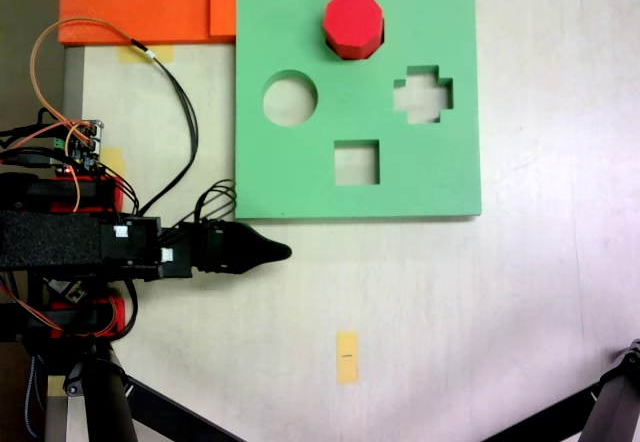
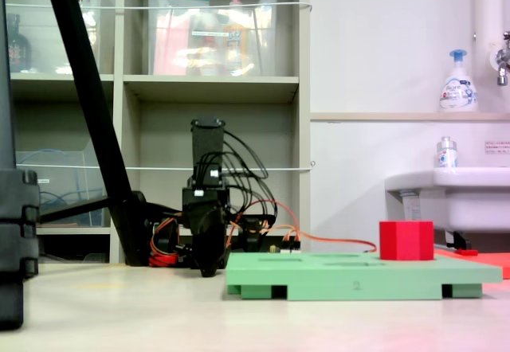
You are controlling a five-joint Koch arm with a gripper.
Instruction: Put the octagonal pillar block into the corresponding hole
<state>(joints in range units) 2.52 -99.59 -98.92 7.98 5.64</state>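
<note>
While the gripper [image 1: 278, 253] rests low at the left of the overhead-looking fixed view, just below the lower left corner of the green foam board [image 1: 300, 177], its black jaws come to a single tapered tip pointing toward the right of the frame; they overlap there with no gap visible, but I read them as partly open and holding nothing. The side-on fixed view shows the gripper [image 2: 209, 268] pointing down toward the table just left of the board's [image 2: 351, 276] near edge, one jaw behind the other.

The octagonal pillar block [image 1: 352, 22] stands upright at the upper middle of the board, near its top edge; its eight-sided top faces the camera; in the side view the block [image 2: 406, 240] rises above the board's surface at the right. It appears to sit in or over the corresponding hole, since no other eight-sided cutout is visible; how deep it sits I cannot tell.

From the tip, the block lies up and slightly right in the top-down frame, well apart, across the board past the round cutout [image 1: 290, 98]; the square cutout [image 1: 356, 162] and the cross cutout [image 1: 423, 93] lie to the right of that line. The block's long axis is vertical, so any approach would likely come from above.
</note>
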